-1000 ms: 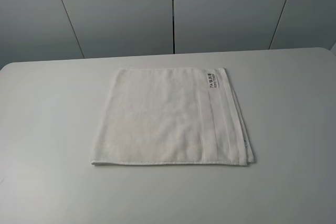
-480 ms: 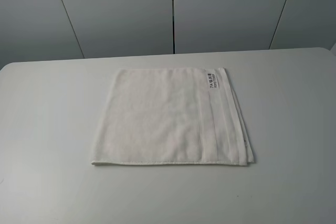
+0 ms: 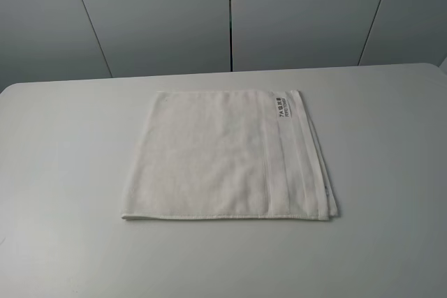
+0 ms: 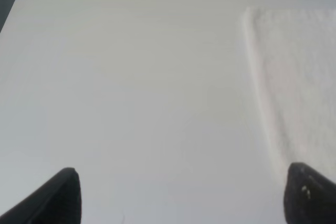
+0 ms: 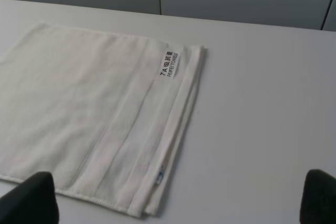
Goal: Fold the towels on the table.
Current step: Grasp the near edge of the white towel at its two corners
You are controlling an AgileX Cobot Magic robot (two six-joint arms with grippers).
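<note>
Scene: a white table (image 3: 63,172) with rounded corners, seen from a high camera, with grey wall panels (image 3: 160,12) behind it.
Towel position: 1 off-white terry towel (image 3: 227,155) lies flat near the middle of the table, slightly toward the right side.
Towel state: it is folded, and several stacked layer edges show along its right side.
Towel direction: its sides run roughly parallel to the table edges, with the right side slanting a little outward toward the near edge.
Long axis: from above the towel looks close to square, and foreshortening makes it hard to say which side is longer.
Border band: a smooth woven band (image 3: 290,165) runs from far to near just inside the right edge.
Label: a small white label (image 3: 282,107) with dark print sits at the far right corner, at the far end of the band.
Small tag: the right wrist view shows a tiny blue tag (image 5: 160,174) on the layered edge near the near corner.
Surroundings: bare table surface shows on all 4 sides of the towel.
Left gripper (image 4: 184,198): its jaws are spread wide and hold nothing, above bare table, with 1 dark tip beside the towel's left edge.
Right gripper (image 5: 176,203): its jaws are spread wide and hold nothing, high above the table, short of the towel.
</note>
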